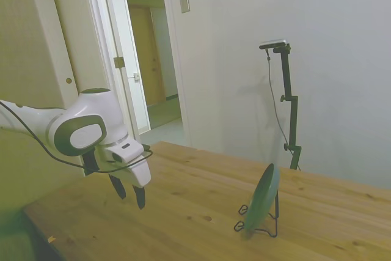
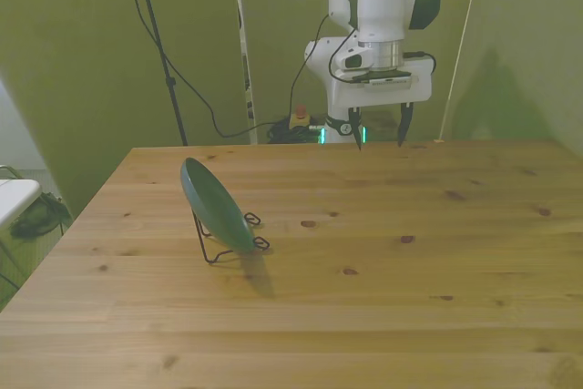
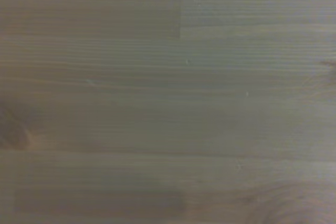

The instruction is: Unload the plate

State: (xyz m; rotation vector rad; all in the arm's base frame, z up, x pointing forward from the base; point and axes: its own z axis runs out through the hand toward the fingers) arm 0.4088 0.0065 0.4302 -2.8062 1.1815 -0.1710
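Plate (image 2: 217,206) sits tilted on edge in the black wire stand (image 2: 228,245), on the wooden table (image 2: 410,280) toward the front view's left. Gripper (image 2: 380,138) hovers above the table's far edge, well apart from the plate, fingers pointing down, jaws spread and empty. Wrist view shows only blurred wood grain (image 3: 168,103), no plate in it

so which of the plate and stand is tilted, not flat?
The plate: it leans on edge in the wire stand, whose base sits flat on the table.
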